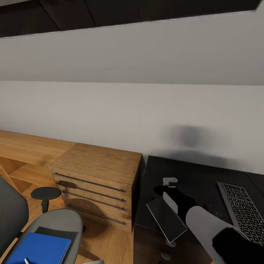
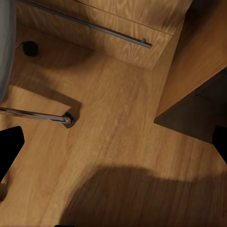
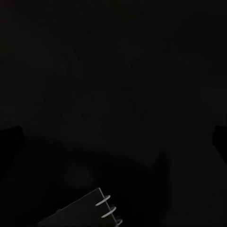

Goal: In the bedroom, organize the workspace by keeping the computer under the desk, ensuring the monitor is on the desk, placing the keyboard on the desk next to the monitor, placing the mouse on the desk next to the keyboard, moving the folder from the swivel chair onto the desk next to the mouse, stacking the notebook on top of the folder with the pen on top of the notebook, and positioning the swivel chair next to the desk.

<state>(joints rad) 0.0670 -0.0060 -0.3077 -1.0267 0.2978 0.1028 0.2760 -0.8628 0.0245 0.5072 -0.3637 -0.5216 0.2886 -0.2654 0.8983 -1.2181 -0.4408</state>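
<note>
The right gripper point(image 1: 172, 196) hovers over the desk point(image 1: 194, 172) above the notebook point(image 1: 167, 220), its jaws open; the keyboard point(image 1: 240, 211) lies beside it. The folder point(image 1: 38, 249) rests on the chair point(image 1: 55, 223) by a wooden chest point(image 1: 97, 176). The left wrist camera sees floor point(image 2: 118, 142) and a chrome chair leg point(image 2: 35, 115).

Light wooden chest point(image 1: 96, 179) with 4 bar handles, low wooden shelf point(image 1: 25, 150), grey wall point(image 1: 110, 110)

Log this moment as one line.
right end effector: above desk | notebook: desk edge | folder: on swivel chair | keyboard: on desk
</note>
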